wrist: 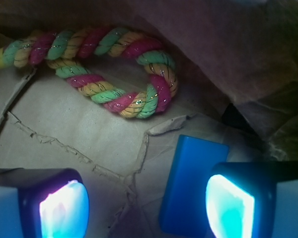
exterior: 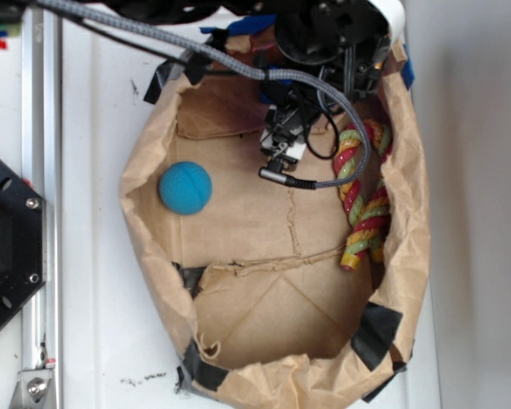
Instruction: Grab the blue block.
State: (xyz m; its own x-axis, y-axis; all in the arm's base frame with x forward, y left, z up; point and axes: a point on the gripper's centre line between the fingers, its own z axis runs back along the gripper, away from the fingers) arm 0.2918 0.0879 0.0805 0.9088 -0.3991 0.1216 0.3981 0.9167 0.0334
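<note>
Two glowing finger pads [wrist: 63,210] fill the bottom of the wrist view, spread wide apart with nothing clamped between them, so the gripper [wrist: 144,210] is open. Just inside the right-hand pad lies the blue block [wrist: 188,183], flat on the brown paper, its long side running away from the camera and its near end partly hidden behind that pad. Whether pad and block actually touch, I cannot tell.

Beyond the block a twisted rope toy [wrist: 114,69] in green, pink and yellow is folded back on itself, one loop end pointing toward the crumpled paper wall on the right.

From overhead, everything sits inside a taped-open brown paper bag [exterior: 264,221] on a white table [exterior: 94,256]. The arm [exterior: 324,51] reaches down at the bag's far end, a grey braided cable [exterior: 349,145] looping beside it, and the block is hidden under it here. The rope toy lies along the bag's right side, and a round teal ball [exterior: 186,187] rests well apart at the left.
</note>
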